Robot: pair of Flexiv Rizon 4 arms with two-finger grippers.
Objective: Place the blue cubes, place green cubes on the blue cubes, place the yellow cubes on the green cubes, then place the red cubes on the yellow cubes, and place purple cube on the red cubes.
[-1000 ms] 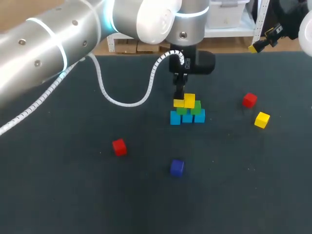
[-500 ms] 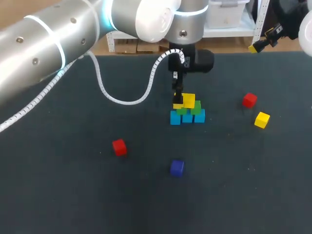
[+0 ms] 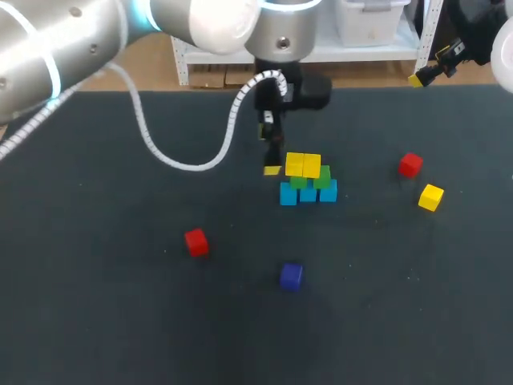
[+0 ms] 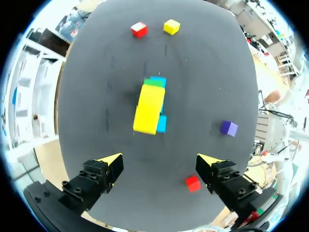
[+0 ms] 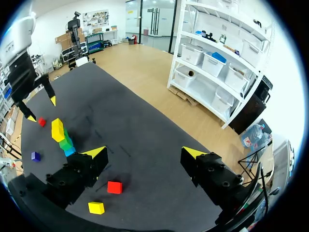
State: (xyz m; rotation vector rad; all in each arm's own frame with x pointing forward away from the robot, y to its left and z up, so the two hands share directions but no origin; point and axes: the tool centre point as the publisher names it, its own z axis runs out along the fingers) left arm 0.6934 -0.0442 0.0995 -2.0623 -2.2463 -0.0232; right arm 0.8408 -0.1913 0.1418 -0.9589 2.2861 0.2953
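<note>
Your left gripper (image 4: 161,162) hangs wide and empty beside the mid-table stack (image 3: 308,180). Yellow cubes (image 3: 302,164) top green cubes (image 3: 322,178), so the red cube (image 3: 410,164) near the right edge likely goes next. Your right gripper (image 5: 142,153) is wide and empty.

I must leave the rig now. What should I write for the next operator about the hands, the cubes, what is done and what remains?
Left hand: open, empty, above the table beside the stack.
Right hand: open, empty, near the table's far right corner.
Stack: three light blue cubes in a row, two green cubes on them, two stacked yellow cubes on the green.
Loose on the dark table: loose yellow cube, right red cube close to it, left red cube, small purple cube in front of the stack.
Done: blue and green layers, two yellow.
Left: probably the third yellow, then both red, then purple.
</note>
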